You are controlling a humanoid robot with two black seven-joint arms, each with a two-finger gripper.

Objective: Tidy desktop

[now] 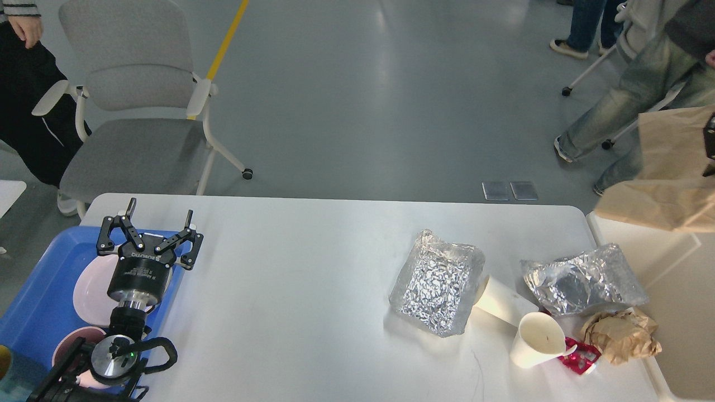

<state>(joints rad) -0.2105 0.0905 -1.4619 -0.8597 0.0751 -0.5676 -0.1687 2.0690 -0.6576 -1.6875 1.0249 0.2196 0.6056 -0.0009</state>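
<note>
The white desktop [290, 290] carries litter on its right side: a foil tray [438, 282], crumpled foil [584, 279], two white paper cups [536, 338], a red wrapper [581, 354] and a ball of brown paper [620, 335]. A brown paper bag [670, 178] hangs in the air at the right edge, over the cream bin [681, 312]. Only a dark sliver of my right gripper [710, 139] shows there, against the bag. My left gripper [160, 215] stands open and empty above the blue tray [39, 290].
Pink plates [92, 285] and a pink bowl [70, 340] lie in the blue tray. A grey chair [139, 111] stands behind the table's left end. People stand at the far left and far right on the floor.
</note>
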